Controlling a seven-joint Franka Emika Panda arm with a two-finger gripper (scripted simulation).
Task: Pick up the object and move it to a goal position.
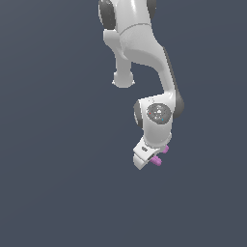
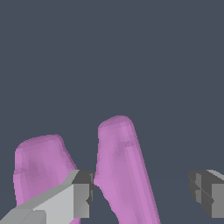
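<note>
The object (image 2: 124,170) sits between my fingers (image 2: 74,199), nearer one than the other; in the exterior view it pokes out on my gripper's (image 1: 150,159) right.

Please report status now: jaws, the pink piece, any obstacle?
Gripper jaws open, straddling pink piece. No grip visible yet. No obstacle in view.

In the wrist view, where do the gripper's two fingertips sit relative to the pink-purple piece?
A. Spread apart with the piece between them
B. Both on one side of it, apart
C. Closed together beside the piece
A: the fingers stand wide apart, and one lobe of the pink-purple piece lies in the gap.
</note>
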